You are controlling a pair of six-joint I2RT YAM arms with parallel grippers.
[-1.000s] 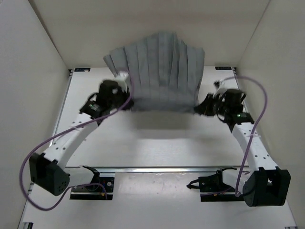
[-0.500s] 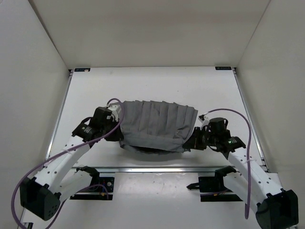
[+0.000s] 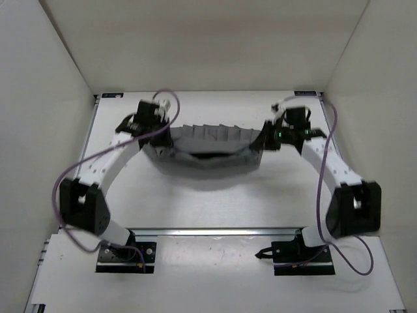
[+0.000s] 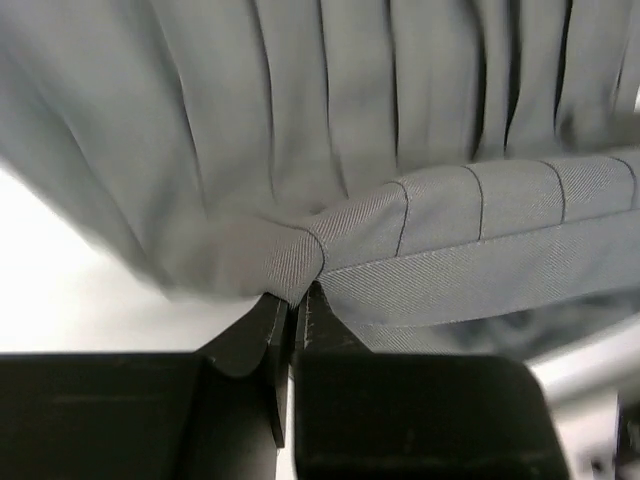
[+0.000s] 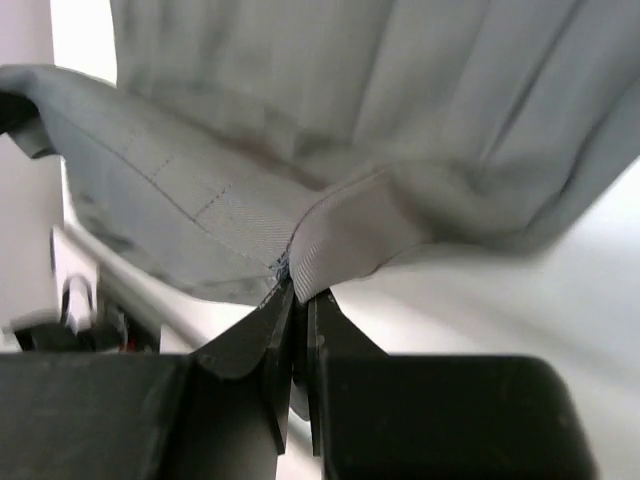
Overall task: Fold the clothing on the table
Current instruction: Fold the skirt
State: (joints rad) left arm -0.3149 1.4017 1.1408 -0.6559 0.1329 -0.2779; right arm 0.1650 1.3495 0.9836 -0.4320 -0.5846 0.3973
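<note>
Top external view: your left arm stretches far forward, elbow bowed toward the left wall. The left gripper [image 3: 158, 128] has its jaws pinched tight on the left corner of the clothing [image 3: 205, 147]. The left wrist view confirms the hem fold nipped at the fingertips [image 4: 293, 300]. The garment hangs between your two grippers as a sagging band over the table's [image 3: 215, 202] far half, pleats uppermost. Your right arm mirrors the left, and the right gripper [image 3: 264, 140] is clamped on the right corner. White tabletop shows from the garment to the near rail [image 3: 221, 230], and the side walls sit close beside both elbows.
</note>
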